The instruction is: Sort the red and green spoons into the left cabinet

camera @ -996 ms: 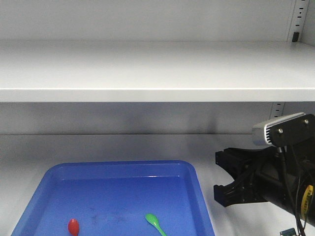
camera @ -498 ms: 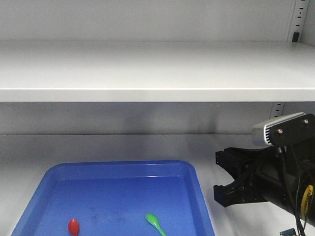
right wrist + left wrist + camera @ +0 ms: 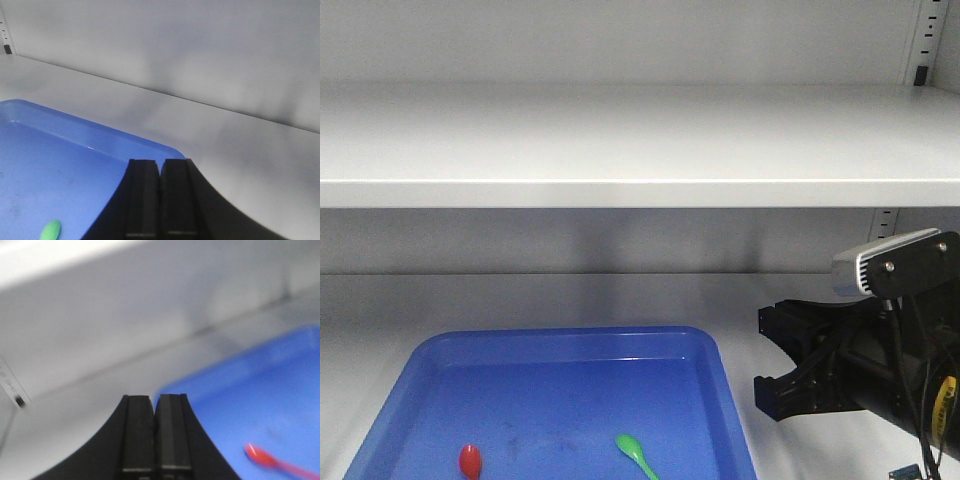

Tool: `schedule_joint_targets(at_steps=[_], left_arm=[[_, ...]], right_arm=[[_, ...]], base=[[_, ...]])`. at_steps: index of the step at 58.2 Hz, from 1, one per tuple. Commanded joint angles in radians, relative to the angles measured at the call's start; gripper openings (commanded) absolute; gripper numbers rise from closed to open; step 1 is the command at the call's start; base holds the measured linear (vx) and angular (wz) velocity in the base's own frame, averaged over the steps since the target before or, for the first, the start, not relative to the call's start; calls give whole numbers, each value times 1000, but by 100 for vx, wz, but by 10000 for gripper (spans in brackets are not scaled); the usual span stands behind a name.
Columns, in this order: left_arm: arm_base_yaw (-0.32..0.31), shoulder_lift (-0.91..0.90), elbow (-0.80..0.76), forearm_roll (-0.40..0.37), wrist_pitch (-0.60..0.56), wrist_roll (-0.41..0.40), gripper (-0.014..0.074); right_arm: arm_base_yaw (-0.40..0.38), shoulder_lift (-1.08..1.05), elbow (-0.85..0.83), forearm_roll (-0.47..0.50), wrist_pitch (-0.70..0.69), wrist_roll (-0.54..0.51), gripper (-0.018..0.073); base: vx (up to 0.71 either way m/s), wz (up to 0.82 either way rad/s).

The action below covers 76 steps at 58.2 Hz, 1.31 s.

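Blue tray sat on the lower cabinet shelf, holding the red spoon and green spoon, apart from each other, handles cut off by the frame edge. Right gripper had fingers pressed together, empty, to the right of the tray; green spoon lay lower left of its fingertips. Left gripper was also closed, empty; red spoon sat lower right of its fingers. Upper shelf was plain grey; slotted rail on the right wall.
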Motion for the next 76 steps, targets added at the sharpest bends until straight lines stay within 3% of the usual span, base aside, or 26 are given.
schedule_joint_targets(at_steps=[1,8,12,29,43,50,57,68,76], left_arm=[[81,-14,-6,-18,-216,-12,0],[182,-85,127,-99,-490,-12,0],[216,-158,231,-128,-575,-15,0],[286,-489,572,-256,-538,-15,0],[286,-519,639,-270,-541,-15,0],[286,-521,661,-282,-599,-5,0],[285,-522,719,-423,-671,122,0],[289,-552,717,-624,-606,410,0],[311,-613,718,-696,-516,472,0]], right_arm=[[-3,-24,-30,-32,31,-5,-5],[-3,-24,-30,-32,31,-5,-5],[-3,-24,-30,-32,31,-5,-5],[-3,-24,-30,-32,31,-5,-5],[-3,-24,-30,-32,31,-5,-5],[-3,-24,-30,-32,31,-5,-5],[-3,-24,-30,-32,31,-5,-5],[-3,-24,-30,-32,31,-5,-5],[-3,-23,-30,-32,32,-5,-5]], base=[[0,0],[0,0],[0,0],[0,0],[0,0],[0,0],[0,0],[0,0],[0,0]])
